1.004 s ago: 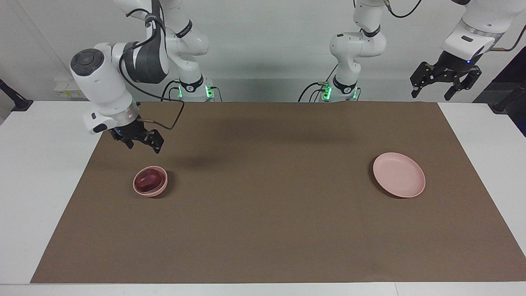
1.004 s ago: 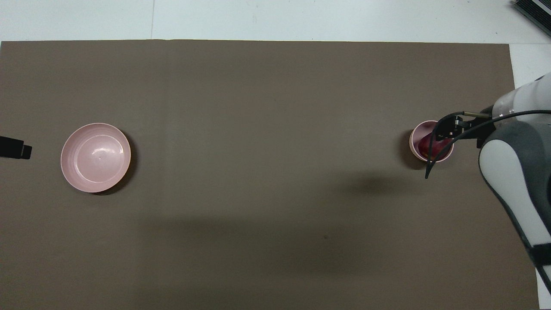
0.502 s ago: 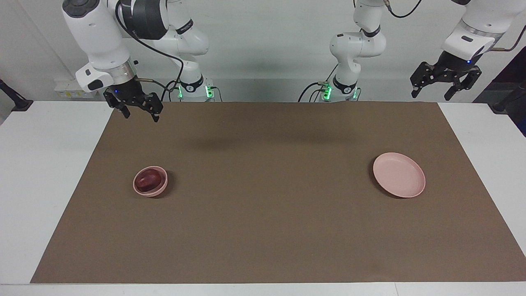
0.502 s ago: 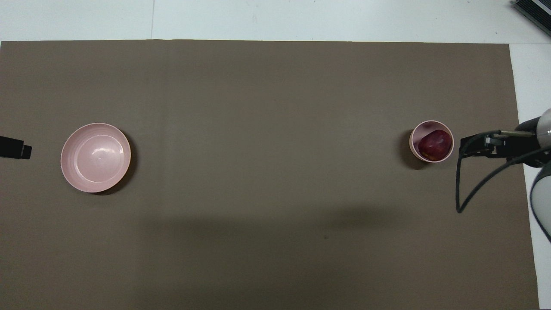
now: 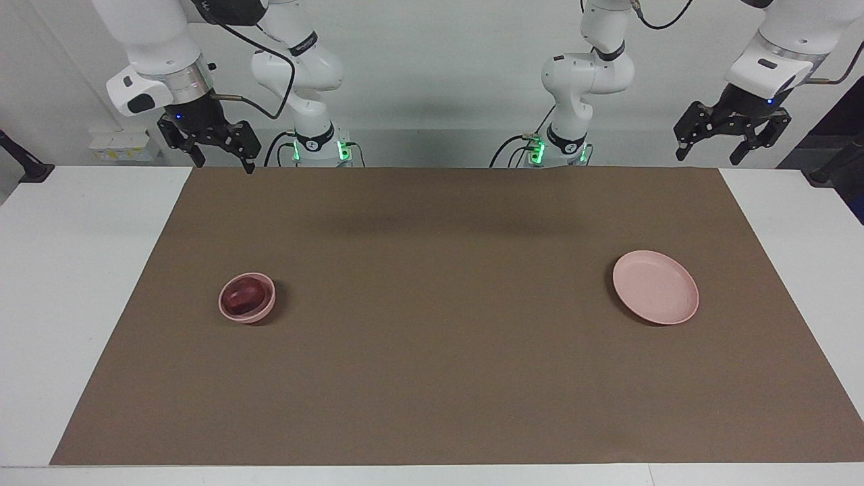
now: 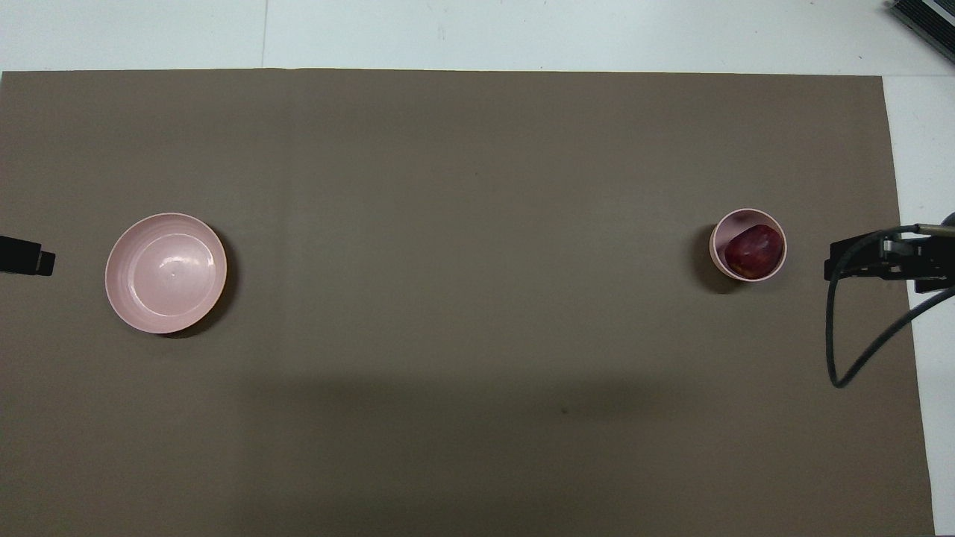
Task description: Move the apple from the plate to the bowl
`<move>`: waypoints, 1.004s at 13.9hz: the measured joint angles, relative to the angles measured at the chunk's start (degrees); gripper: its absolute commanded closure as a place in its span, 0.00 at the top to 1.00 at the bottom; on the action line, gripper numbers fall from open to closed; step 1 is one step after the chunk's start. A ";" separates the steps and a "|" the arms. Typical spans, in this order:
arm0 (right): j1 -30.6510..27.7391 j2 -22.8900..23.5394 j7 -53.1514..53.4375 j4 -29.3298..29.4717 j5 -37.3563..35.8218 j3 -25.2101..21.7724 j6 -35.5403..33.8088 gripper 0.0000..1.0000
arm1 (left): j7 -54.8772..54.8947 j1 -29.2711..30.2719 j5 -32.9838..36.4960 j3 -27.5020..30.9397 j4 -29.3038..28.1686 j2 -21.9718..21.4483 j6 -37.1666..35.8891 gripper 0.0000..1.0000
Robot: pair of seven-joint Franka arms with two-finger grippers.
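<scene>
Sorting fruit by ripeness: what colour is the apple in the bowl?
Dark red; the apple shows best in the overhead view.

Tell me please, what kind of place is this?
Probably a robot laboratory: two white arms stand at a white table covered by a brown mat, with only a bowl holding an apple and a plate.

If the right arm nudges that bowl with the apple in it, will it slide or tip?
The bowl looks small and deep, so a rim push may tip it; a low push likely slides it on the brown mat. The round apple nearly fills it, probably adding steadying weight.
</scene>
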 measured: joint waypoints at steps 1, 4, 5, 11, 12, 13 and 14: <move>0.00 0.11 0.00 0.01 0.01 0.01 0.00 1.00 | 0.00 0.00 0.00 0.00 0.00 0.00 0.00 1.00; 0.00 0.44 0.00 0.20 0.70 0.02 0.00 1.00 | 0.00 0.00 0.00 0.00 0.00 0.00 0.00 1.00; 0.01 0.45 0.00 0.22 0.97 0.02 0.00 1.00 | 0.00 0.00 0.00 0.00 0.00 0.00 0.00 1.00; 0.01 0.45 0.00 0.27 1.42 0.03 -0.08 1.00 | 0.00 0.00 0.00 0.00 0.00 0.00 0.00 1.00; 0.01 0.45 0.00 0.27 1.42 0.03 -0.22 1.00 | 0.00 0.00 0.00 0.00 0.00 0.00 0.00 1.00; 0.01 0.45 0.00 0.27 1.42 0.03 -0.35 1.00 | 0.00 0.00 0.00 0.00 0.00 0.00 0.00 1.00; 0.01 0.45 0.00 0.27 1.42 0.03 -0.47 1.00 | 0.00 0.00 0.00 0.00 0.00 0.00 0.00 1.00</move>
